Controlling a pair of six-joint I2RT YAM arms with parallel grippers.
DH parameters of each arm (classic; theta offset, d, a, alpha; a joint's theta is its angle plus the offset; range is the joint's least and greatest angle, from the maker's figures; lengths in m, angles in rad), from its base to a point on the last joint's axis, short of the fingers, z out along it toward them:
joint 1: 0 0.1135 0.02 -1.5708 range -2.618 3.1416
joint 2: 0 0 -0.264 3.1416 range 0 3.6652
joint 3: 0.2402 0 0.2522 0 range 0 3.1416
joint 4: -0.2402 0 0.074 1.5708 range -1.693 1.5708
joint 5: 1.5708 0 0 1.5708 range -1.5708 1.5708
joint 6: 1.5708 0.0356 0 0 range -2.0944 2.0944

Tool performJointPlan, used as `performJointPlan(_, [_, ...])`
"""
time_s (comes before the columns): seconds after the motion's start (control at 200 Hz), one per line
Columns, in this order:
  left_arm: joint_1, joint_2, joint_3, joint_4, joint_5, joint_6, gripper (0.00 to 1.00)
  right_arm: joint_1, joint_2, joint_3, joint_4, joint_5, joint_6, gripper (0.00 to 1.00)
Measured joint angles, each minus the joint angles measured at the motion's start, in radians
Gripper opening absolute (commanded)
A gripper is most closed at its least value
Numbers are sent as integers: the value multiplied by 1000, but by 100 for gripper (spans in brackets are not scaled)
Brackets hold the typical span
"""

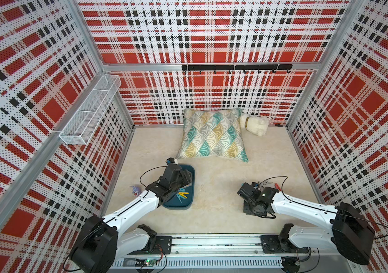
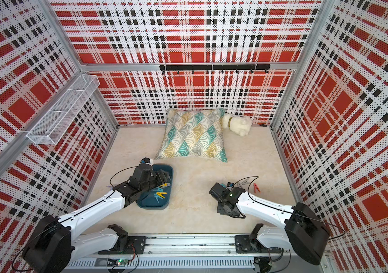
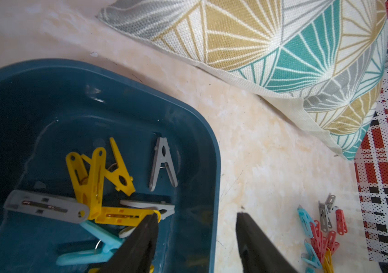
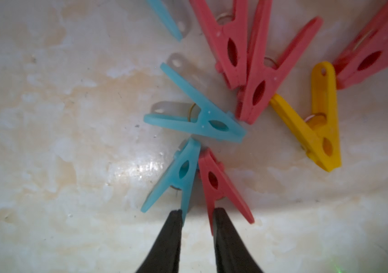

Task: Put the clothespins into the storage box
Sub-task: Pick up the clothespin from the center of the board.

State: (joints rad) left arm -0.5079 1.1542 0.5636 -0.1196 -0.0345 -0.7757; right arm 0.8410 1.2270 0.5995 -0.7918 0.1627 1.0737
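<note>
Both arms stretched out from the base, wrists bent downward.
The left arm (image 1: 127,210) reaches forward, left gripper (image 3: 197,216) with jaws spread wide and nothing between them; the right arm (image 1: 301,208) lies low, right gripper (image 4: 197,211) with jaws a narrow gap apart.

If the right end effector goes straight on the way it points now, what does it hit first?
Most likely the light blue plastic clothespin and the red-pink plastic clothespin, lying side by side ahead of the right end effector. Their legs reach its fingertips. Its height above them is unclear.
</note>
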Motion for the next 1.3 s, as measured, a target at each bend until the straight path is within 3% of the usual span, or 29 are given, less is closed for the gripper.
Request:
performJointPlan(0.661, [-28,47,18,15,-1,-6,59,0,-13,60,-18,-6,-29,28])
performJointPlan(1.032, [-31,51,26,16,0,-6,59,0,34,-5,47,-25,-29,27])
performJointPlan(1.303, [-36,65,34,19,-1,-7,59,0,62,-7,89,-23,-35,16])
